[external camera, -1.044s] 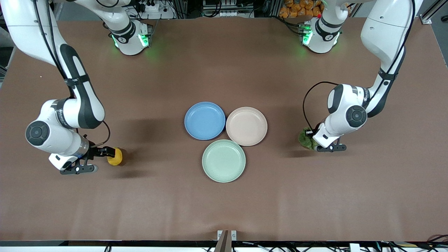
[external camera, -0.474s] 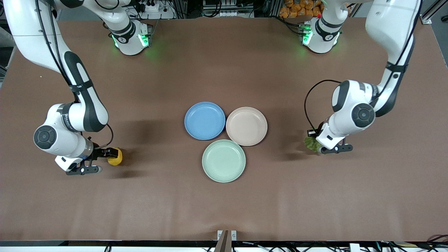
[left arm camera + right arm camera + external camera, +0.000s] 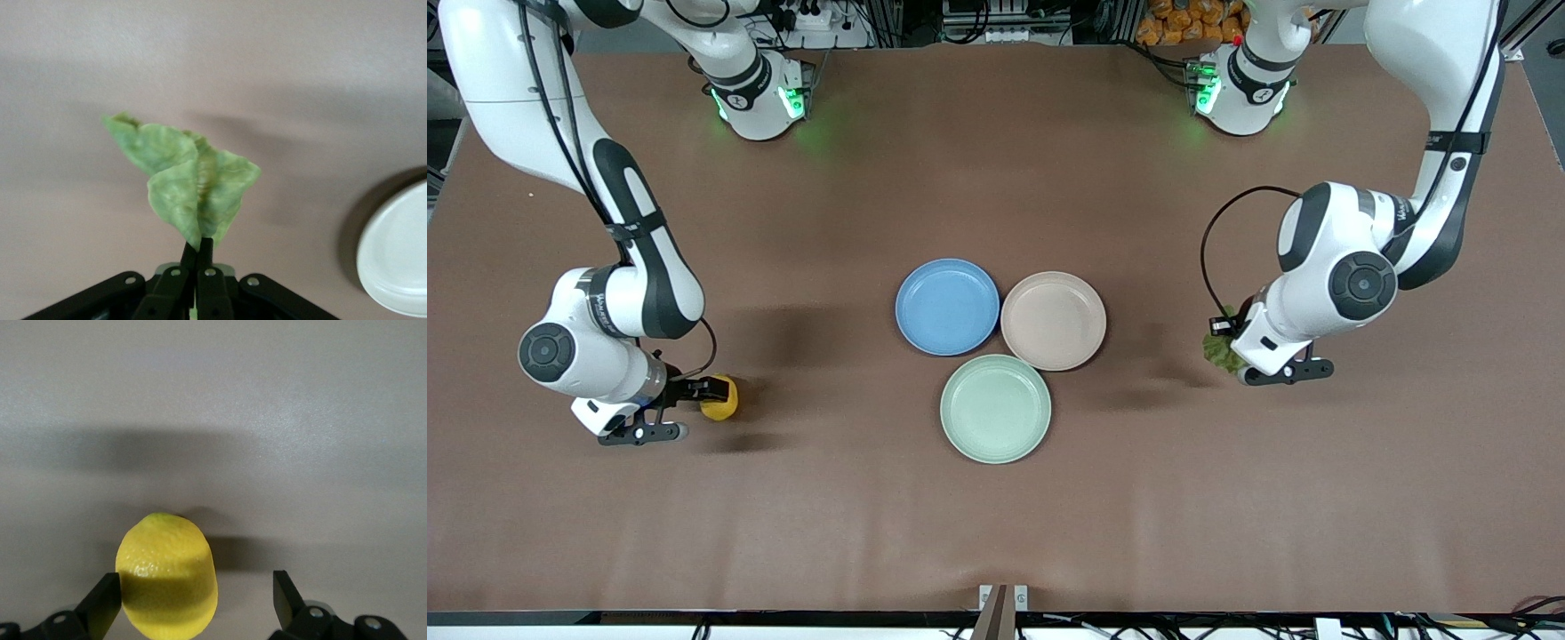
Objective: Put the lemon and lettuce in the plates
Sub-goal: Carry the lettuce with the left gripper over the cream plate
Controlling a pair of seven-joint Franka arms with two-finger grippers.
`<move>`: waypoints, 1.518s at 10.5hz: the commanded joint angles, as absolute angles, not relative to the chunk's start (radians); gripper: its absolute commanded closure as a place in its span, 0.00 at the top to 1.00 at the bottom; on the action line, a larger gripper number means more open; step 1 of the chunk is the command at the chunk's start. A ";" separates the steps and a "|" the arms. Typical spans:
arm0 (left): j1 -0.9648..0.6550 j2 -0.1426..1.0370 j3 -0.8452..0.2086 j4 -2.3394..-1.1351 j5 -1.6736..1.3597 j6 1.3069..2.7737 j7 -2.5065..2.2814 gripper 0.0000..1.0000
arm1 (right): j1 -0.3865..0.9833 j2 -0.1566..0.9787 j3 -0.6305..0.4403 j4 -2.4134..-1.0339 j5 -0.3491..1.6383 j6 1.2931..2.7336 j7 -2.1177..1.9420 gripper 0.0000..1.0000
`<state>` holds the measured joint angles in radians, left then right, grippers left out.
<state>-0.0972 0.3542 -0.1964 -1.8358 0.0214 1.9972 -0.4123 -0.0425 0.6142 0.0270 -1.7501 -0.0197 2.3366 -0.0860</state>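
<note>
The left gripper's [image 3: 197,257] jaws are pinched tight on the stalk end of the lettuce [image 3: 190,180], which fans out from the fingertips and hangs clear of the table [image 3: 996,533] at the left arm's end. The right gripper's [image 3: 197,603] jaws stand wide apart around the lemon [image 3: 167,577], which sits on the table at the right arm's end, touching or almost touching one finger [image 3: 100,607] with a clear gap to the other; nothing is gripped there yet.

In the front view the lemon [image 3: 719,398] lies at the tip of the right gripper [image 3: 694,391], between its fingers, its long axis pointing roughly away from the wrist. Judging from that, the jaws only need to close across its short width.

The blue plate [image 3: 947,307] and the beige plate [image 3: 1054,320] touch at mid-table, with a mint plate [image 3: 996,409] just nearer the camera. The beige plate is the one closer to the lettuce [image 3: 1218,348], the blue one closer to the lemon, so each arm likely carries inward toward its own nearer plate.
</note>
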 commanded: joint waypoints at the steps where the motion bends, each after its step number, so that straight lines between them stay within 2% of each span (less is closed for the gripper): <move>1: -0.159 0.341 -0.216 -1.810 0.052 1.944 -0.556 0.00 | -0.048 0.623 0.035 -1.765 -0.017 2.367 -0.054 1.00; 4: -0.253 0.342 -0.224 -1.793 0.052 1.944 -0.707 0.00 | -0.046 0.611 0.035 -1.841 -0.017 2.485 -0.029 1.00; 8: -0.443 0.397 -0.232 -1.723 0.051 1.937 -0.969 0.00 | -0.044 0.597 0.037 -1.861 -0.017 2.476 0.005 1.00; 9: -0.475 0.429 -0.232 -1.698 0.052 1.939 -1.017 0.00 | -0.044 0.597 0.035 -1.864 -0.017 2.482 0.005 0.97; 10: -0.501 0.464 -0.232 -1.684 0.054 1.950 -1.028 0.00 | -0.044 0.597 0.035 -1.864 -0.017 2.483 0.005 0.40; 11: -0.532 0.501 -0.230 -1.680 0.051 1.966 -1.041 0.00 | -0.044 0.595 0.035 -1.864 -0.017 2.485 0.002 0.00; 14: -0.569 0.580 -0.221 -1.675 0.052 2.061 -1.103 0.00 | -0.043 0.577 0.035 -1.864 -0.017 2.471 -0.005 0.00; 16: -0.578 0.635 -0.222 -1.675 0.096 2.132 -1.121 0.00 | -0.037 0.525 0.037 -1.879 -0.018 2.422 -0.009 0.00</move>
<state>-0.5626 0.5919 -0.2269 -1.7069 0.0390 2.1086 -1.0742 -0.0386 0.5973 0.0311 -1.8416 -0.0187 2.4622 -0.0104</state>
